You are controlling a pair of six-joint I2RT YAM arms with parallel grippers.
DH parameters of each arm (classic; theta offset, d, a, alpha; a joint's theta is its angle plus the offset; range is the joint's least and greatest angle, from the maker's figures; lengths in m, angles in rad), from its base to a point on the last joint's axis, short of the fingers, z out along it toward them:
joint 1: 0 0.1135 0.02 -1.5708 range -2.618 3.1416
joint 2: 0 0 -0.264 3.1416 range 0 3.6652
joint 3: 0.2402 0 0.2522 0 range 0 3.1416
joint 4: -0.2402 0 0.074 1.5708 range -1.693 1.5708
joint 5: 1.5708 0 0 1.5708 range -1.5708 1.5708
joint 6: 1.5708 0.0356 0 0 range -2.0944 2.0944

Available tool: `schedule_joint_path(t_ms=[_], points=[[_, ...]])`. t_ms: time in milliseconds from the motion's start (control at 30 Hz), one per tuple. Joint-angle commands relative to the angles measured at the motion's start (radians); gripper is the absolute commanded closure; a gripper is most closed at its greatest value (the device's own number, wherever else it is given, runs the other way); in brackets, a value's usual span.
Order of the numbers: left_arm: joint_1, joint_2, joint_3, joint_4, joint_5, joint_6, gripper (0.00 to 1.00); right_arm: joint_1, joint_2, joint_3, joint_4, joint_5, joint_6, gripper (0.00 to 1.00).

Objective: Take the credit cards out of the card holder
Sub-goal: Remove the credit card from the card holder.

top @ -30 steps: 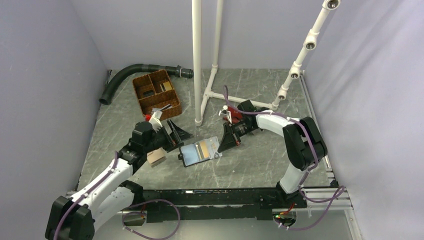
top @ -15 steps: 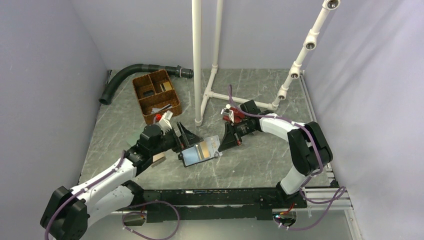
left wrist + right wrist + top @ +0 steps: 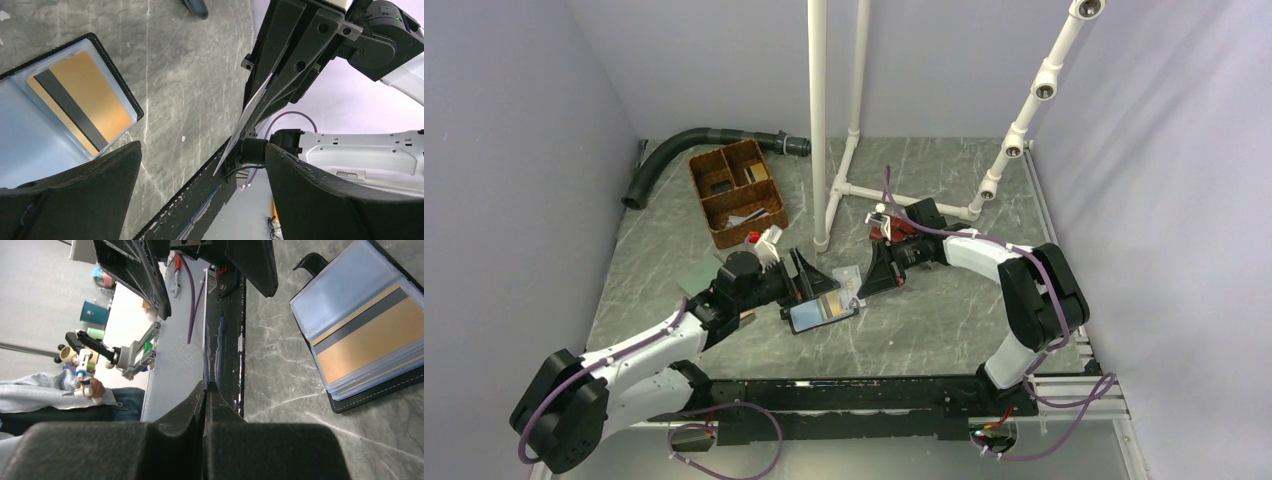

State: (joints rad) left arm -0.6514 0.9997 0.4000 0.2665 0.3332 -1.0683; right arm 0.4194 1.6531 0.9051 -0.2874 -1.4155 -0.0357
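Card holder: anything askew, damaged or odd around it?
Nothing damaged or spilled. The card holder lies open, skewed to the table edge, with an orange card in its clear sleeve. One thin card is out, pinched edge-on in the shut right tool beside the holder.

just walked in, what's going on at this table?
The right gripper is shut on one thin card, held off the table beside the open card holder. An orange card with a dark stripe sits in the holder's clear pocket. The left gripper hangs open by the holder, holding nothing.
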Motion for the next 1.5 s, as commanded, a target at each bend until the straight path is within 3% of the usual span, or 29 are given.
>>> schedule_joint_path(t_ms=[0, 367, 600, 733, 1000, 1033, 1133, 1167, 1267, 1400, 1467], points=[[-0.017, 0.023, 0.028, 0.094, -0.018, 0.004, 0.02, -0.005, -0.007, -0.011, 0.092, -0.024, 0.049, 1.0], [-0.035, 0.111, 0.046, 0.218, -0.029, 0.004, 0.03, -0.001, 0.031, 0.002, 0.145, -0.035, 0.137, 1.0], [-0.035, 0.147, 0.069, 0.207, -0.021, 0.018, 0.13, 0.008, 0.068, 0.029, 0.14, -0.091, 0.147, 1.0], [-0.035, 0.148, 0.056, 0.236, -0.016, 0.016, 0.3, 0.016, 0.07, 0.037, 0.132, -0.098, 0.144, 1.0], [-0.035, 0.209, 0.083, 0.29, 0.054, 0.027, 0.52, 0.023, 0.067, 0.032, 0.149, -0.1, 0.159, 1.0], [-0.036, 0.214, 0.085, 0.298, 0.063, 0.028, 0.59, 0.023, 0.069, 0.031, 0.151, -0.1, 0.16, 1.0], [-0.033, 0.222, 0.076, 0.334, 0.091, 0.028, 0.98, 0.026, 0.069, 0.032, 0.147, -0.092, 0.154, 1.0], [-0.033, 0.216, 0.068, 0.344, 0.097, 0.027, 1.0, 0.027, 0.067, 0.032, 0.138, -0.087, 0.145, 1.0], [-0.032, 0.18, 0.057, 0.295, 0.086, 0.038, 1.0, 0.027, 0.057, 0.036, 0.098, -0.048, 0.104, 0.77], [-0.023, 0.099, 0.072, 0.04, 0.061, 0.107, 1.0, 0.025, 0.031, 0.078, -0.099, 0.047, -0.101, 0.38], [-0.013, 0.053, 0.087, -0.075, 0.049, 0.148, 1.0, 0.024, 0.019, 0.087, -0.162, 0.086, -0.181, 0.31]])
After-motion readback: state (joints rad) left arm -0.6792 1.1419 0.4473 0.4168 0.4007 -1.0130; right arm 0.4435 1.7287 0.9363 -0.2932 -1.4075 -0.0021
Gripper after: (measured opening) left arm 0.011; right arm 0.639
